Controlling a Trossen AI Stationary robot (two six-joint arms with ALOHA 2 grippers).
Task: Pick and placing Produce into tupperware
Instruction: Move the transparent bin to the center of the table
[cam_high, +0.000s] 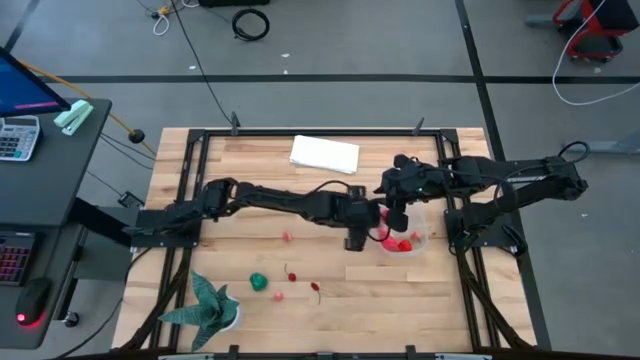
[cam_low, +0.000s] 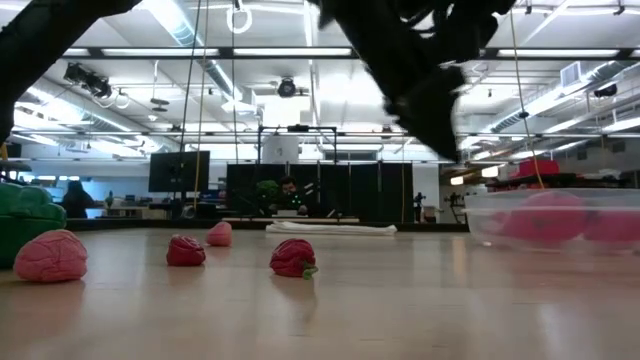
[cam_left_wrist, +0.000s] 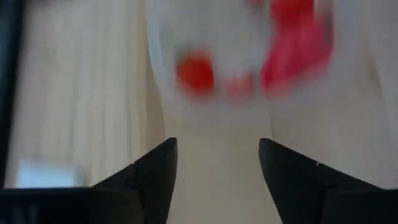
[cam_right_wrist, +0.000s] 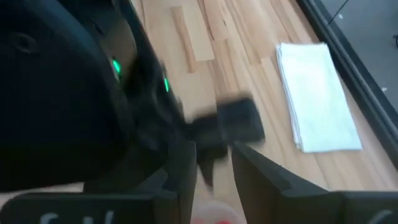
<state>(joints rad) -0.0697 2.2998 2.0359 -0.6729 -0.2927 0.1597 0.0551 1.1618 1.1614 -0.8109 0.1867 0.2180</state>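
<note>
The clear tupperware (cam_high: 418, 243) (cam_low: 480, 212) stands right of the table's middle with red and pink produce (cam_high: 401, 243) (cam_left_wrist: 292, 50) inside. More produce lies loose on the wood: a green piece (cam_high: 258, 282) (cam_low: 25, 215), red bits (cam_high: 316, 288) (cam_low: 293, 257) and pink bits (cam_high: 286, 237) (cam_low: 50, 255). My left gripper (cam_high: 355, 238) (cam_left_wrist: 217, 174) is open and empty just left of the tupperware, pointing at it. My right gripper (cam_high: 398, 217) (cam_right_wrist: 214, 174) hangs over the tupperware's left part, fingers a little apart with nothing seen between them.
A white folded cloth (cam_high: 325, 153) (cam_right_wrist: 317, 93) lies near the far edge. A spiky teal plant (cam_high: 205, 303) stands at the near left corner. The two grippers are close together beside the tupperware. Bare wood lies along the near edge, right of the loose pieces.
</note>
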